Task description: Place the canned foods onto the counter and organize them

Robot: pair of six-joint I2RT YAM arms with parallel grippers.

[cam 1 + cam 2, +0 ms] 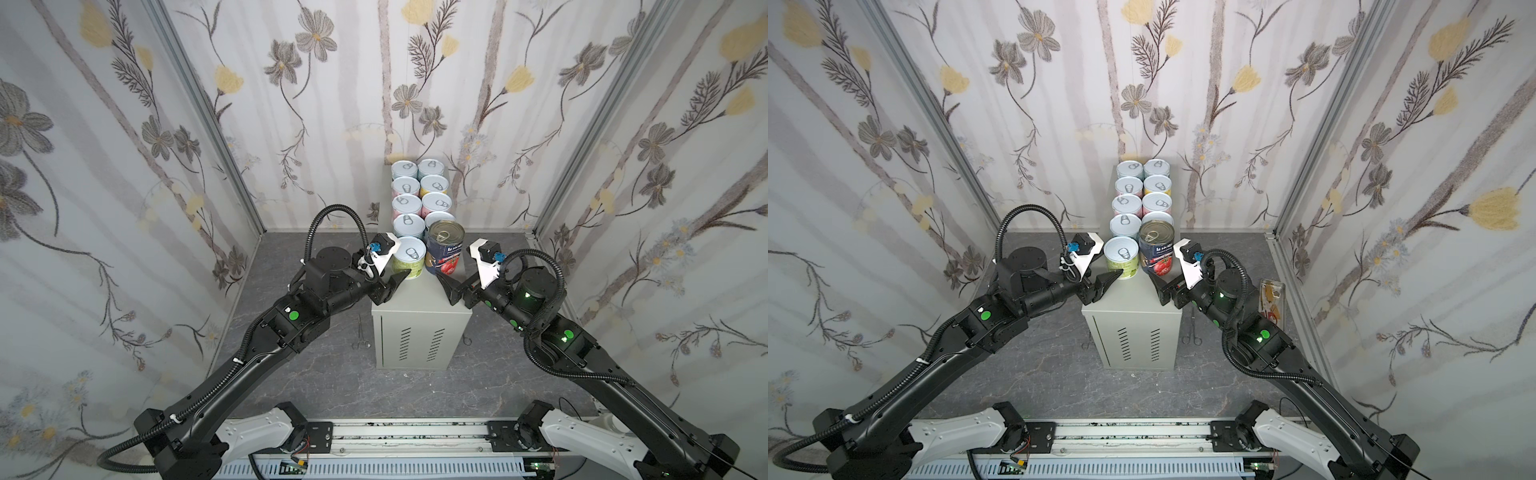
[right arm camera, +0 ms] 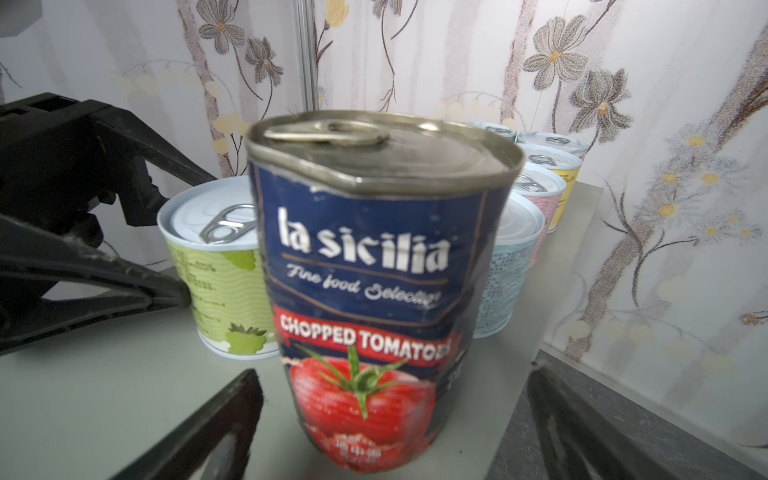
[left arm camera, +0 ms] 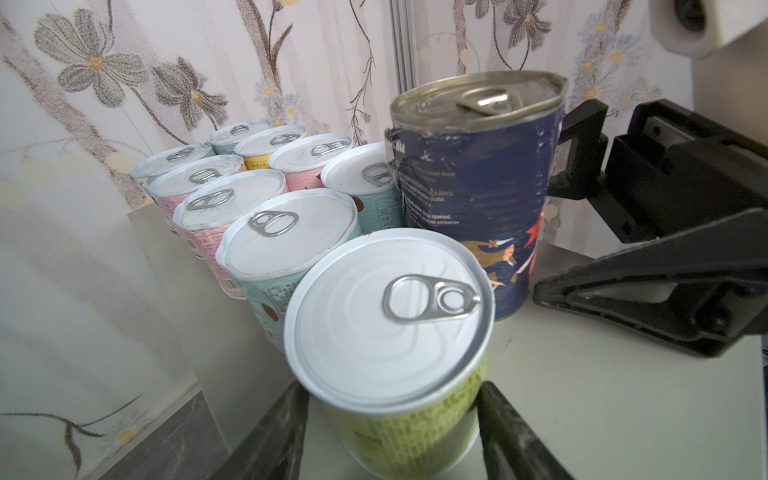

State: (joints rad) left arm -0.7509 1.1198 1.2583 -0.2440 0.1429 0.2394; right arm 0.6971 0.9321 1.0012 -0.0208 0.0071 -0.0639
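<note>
Left gripper brackets the green can, grip unclear; right gripper gapes empty around the tomato can on the counter.

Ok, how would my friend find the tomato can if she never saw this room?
Find the tall grey cabinet in the middle of the floor, with two rows of short cans on top. The tomato can stands at the near end of the right row, beside the green can. Only it is taller and dark blue, with a red tomato picture.
</note>
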